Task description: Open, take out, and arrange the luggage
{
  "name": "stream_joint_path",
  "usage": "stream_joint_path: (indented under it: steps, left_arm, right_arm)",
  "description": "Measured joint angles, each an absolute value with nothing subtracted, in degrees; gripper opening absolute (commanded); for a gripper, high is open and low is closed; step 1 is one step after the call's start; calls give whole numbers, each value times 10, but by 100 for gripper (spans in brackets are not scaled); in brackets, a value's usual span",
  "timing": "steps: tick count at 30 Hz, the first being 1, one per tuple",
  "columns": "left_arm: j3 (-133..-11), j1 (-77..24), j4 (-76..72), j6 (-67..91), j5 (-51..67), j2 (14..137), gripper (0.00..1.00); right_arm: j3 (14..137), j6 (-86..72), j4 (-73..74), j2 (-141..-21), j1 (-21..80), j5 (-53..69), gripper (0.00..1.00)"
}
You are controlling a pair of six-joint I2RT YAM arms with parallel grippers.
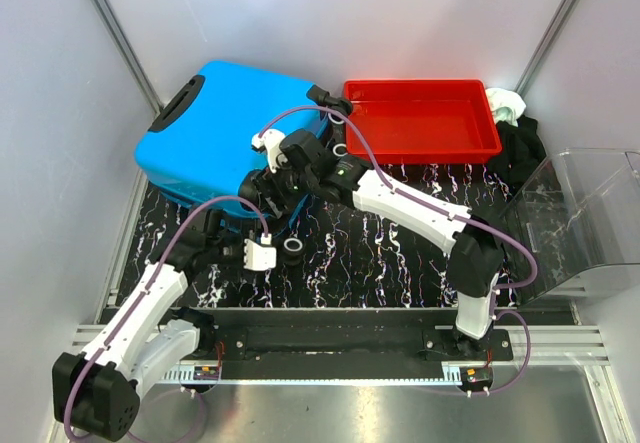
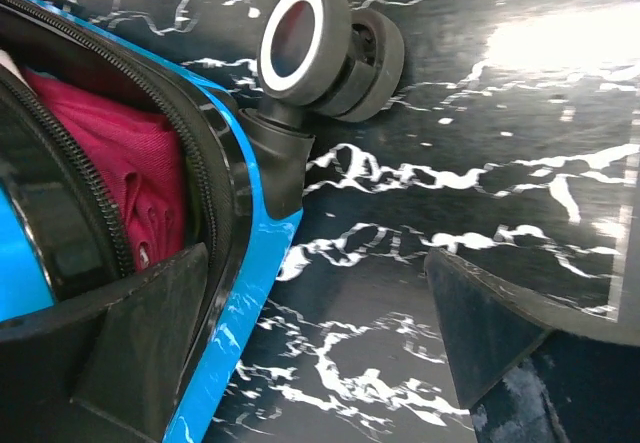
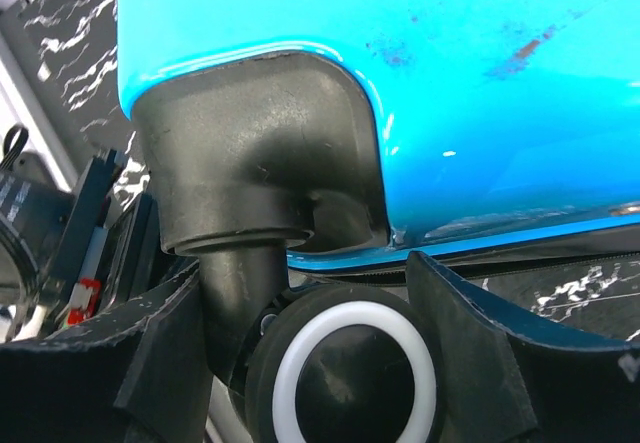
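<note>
The luggage [image 1: 225,123] is a bright blue hard-shell suitcase lying at the back left, its lid raised a little at the near corner. My right gripper [image 1: 268,185] is shut on a black wheel with a white ring [image 3: 355,373] under the lid's corner, a finger on each side. My left gripper [image 2: 315,260] is open low at the front of the luggage [image 2: 245,293]. The lower shell's blue edge lies just inside its left finger [image 2: 130,353], and its right finger [image 2: 490,333] is over the table. A pink cloth [image 2: 110,153] shows through the unzipped gap. Another wheel [image 2: 310,43] stands beyond.
A red tray [image 1: 420,138] sits at the back, right of the luggage. Black cloth [image 1: 520,148] and white cloth [image 1: 505,103] lie beside it. A clear plastic bin [image 1: 585,223] stands at the right edge. Dark marbled table [image 1: 380,253] lies between the arms.
</note>
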State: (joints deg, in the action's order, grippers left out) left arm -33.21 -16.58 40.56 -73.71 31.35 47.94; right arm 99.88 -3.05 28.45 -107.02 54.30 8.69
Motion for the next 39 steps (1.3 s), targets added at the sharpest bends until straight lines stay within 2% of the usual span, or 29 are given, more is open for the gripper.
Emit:
stream_joint_path:
  steps: [6,19,27,29,30,35,36,39]
  left_arm:
    - [-312,-168,328,-734,299,486,99]
    - [-317,-176,313,-720,292,491,99]
    - [-256,-196,155,-751,216,543,98]
    - [-254,-196,128,-761,204,560,92]
    - [-254,-196,117,-768,200,568,81]
    - [-254,-202,86,-811,188,590,54]
    - [-254,-204,78,-818,183,593,44]
    - [-254,-209,55,-840,169,599,29]
  right_arm:
    - [1003,-32,266,-1079,532,72,0]
    - [1039,-34,283,-1103,532,66,0]
    - [1047,-34,277,-1120,524,48,0]
    - [1049,-34,271,-1124,520,43,0]
    - [1050,-35,270,-1124,518,40,0]
    - [1052,-36,269,-1125,515,40,0]
    - [1052,-37,269,-1125,515,40,0]
    - [1055,-40,270,-1125,515,41,0]
